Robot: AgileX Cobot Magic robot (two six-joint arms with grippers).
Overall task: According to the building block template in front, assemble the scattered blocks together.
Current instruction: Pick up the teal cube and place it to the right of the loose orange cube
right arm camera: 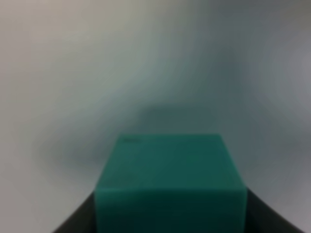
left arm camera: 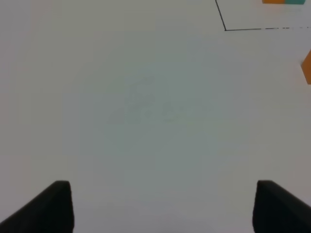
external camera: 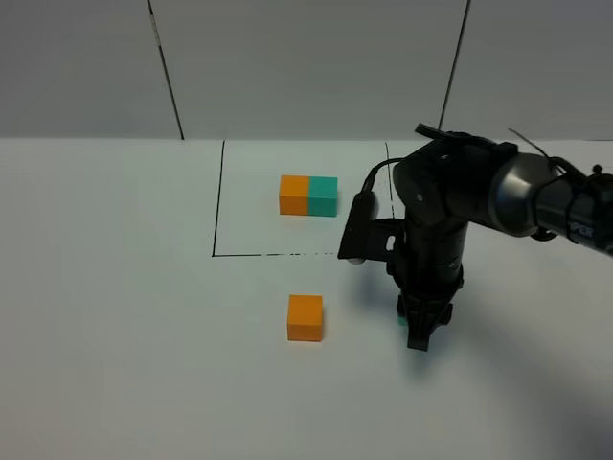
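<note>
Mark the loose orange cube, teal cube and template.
loose orange cube [external camera: 305, 312]: exterior high view, top face.
teal cube [right arm camera: 170, 165]: right wrist view, top face.
template [external camera: 308, 195]: exterior high view, colour seam.

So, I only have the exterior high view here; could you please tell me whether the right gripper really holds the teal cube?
Observer: Yes. In the right wrist view the right gripper is shut on the teal cube, with a dark finger on each side.
Operator: Thank you. And where is the left gripper? I cannot see it.
Observer: The left gripper is open over bare table, and the orange cube is only just at the edge of its view.
</note>
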